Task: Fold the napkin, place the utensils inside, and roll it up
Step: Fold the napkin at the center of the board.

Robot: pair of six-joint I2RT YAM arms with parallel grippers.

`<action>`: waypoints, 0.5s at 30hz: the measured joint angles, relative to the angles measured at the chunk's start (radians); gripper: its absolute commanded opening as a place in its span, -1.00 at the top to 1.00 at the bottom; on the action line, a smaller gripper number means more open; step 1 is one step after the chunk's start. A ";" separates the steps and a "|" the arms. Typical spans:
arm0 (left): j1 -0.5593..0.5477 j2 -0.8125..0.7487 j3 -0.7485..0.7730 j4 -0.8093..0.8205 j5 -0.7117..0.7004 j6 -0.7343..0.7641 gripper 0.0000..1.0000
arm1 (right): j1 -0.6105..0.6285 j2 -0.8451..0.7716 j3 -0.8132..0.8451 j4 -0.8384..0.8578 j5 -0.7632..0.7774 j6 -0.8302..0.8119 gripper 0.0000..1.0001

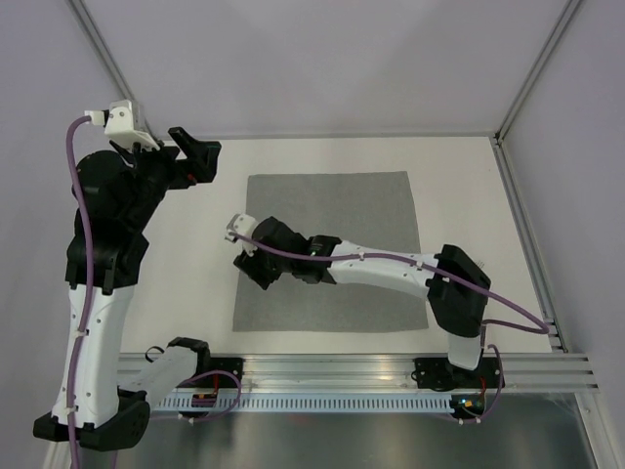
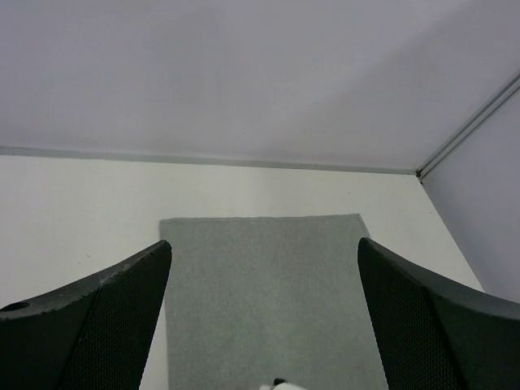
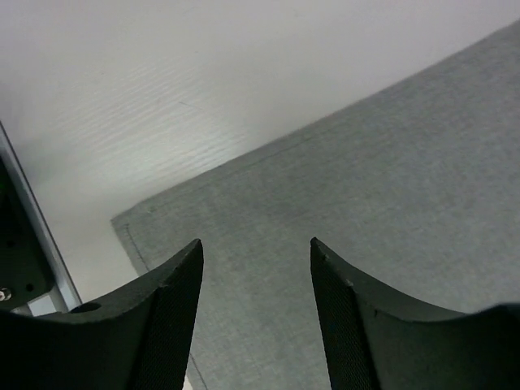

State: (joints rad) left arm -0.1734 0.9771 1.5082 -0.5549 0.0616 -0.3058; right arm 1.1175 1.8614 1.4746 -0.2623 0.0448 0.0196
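Note:
The grey napkin point(image 1: 332, 210) lies flat and unfolded on the white table point(image 1: 469, 195). My right gripper point(image 1: 254, 275) hovers low over the middle of the napkin's left side, pointing toward its left edge. In the right wrist view the right gripper point(image 3: 256, 244) is open, with only cloth point(image 3: 366, 162) showing between its fingers. My left gripper point(image 1: 201, 156) is raised beyond the napkin's far-left corner. In the left wrist view the left gripper point(image 2: 264, 248) is wide open and empty, looking out across the napkin point(image 2: 268, 284). The utensils are out of view.
An aluminium rail point(image 1: 391, 366) runs along the table's near edge and shows at the left of the right wrist view point(image 3: 32, 236). Pale enclosure walls and a corner post point(image 1: 532, 83) bound the table at the back and right.

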 measured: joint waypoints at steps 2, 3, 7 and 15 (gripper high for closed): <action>0.000 0.006 0.000 -0.011 0.000 0.000 -0.99 | 0.037 0.042 0.030 0.000 0.003 0.003 -0.13; 0.000 0.010 0.000 -0.019 0.000 0.000 -0.99 | 0.055 0.061 0.040 0.000 0.004 0.010 -0.11; 0.000 0.017 -0.003 -0.038 0.000 0.000 -0.99 | 0.105 0.124 0.075 0.000 0.005 0.029 0.00; 0.000 0.027 -0.019 -0.043 -0.001 0.000 -0.99 | 0.167 0.216 0.103 0.003 0.013 0.066 0.07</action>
State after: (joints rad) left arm -0.1734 1.0039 1.4887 -0.5976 0.0608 -0.3058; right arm 1.2842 2.0769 1.5780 -0.2596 0.0578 0.0853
